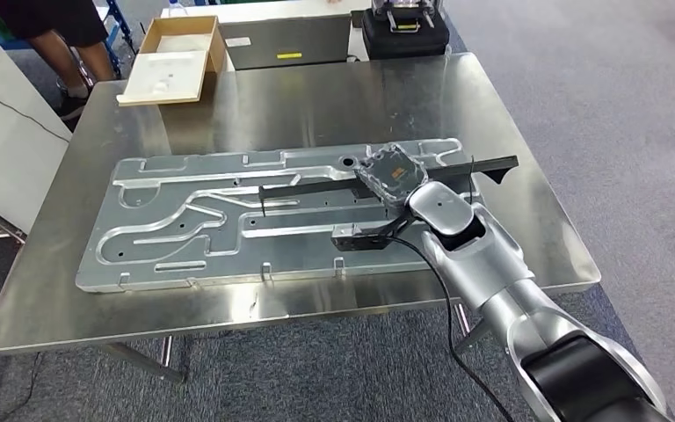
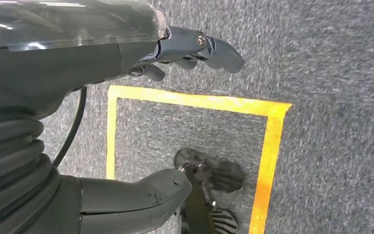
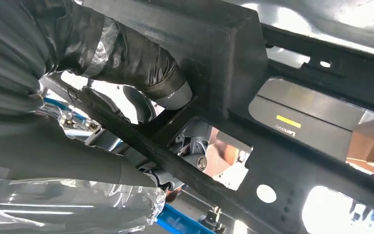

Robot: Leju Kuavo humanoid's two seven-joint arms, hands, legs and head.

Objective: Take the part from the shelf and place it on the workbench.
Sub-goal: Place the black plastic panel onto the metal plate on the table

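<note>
Right hand (image 1: 388,176) gripping the part (image 1: 387,186), fingers (image 3: 168,87) wrapping round one of its black bars in the right wrist view, thumb pressing from the other side. Holding that long, dark, skeletal frame low over the grooved aluminium plate (image 1: 185,220), toward the plate's right end; touching down or hovering just above, impossible to tell. One thin arm of the part reaching out toward the right edge of the workbench (image 1: 272,105), another stretching left along the plate's middle, the robot's blocky wrist camera mount hanging nearer the front edge.

Looking stiff, this part, moulded or cast, full of cut-outs, so probably light for its span but awkward: long arms wanting to swing and tip about the grip. Taking hold near the centre crossbar, as now, seeming the sound choice; ends looking too slender to bear a squeeze. Bare metal beneath, so likely sliding if released crooked.

Left hand (image 2: 190,48) hanging over grey carpet beside yellow floor tape (image 2: 268,146), fingers loosely apart, holding nothing.

Further out: a cardboard box (image 1: 176,57) at the far left corner, a closed laptop (image 1: 286,40) and a black case (image 1: 404,31) beyond the far edge, a person (image 1: 44,35) standing far left
</note>
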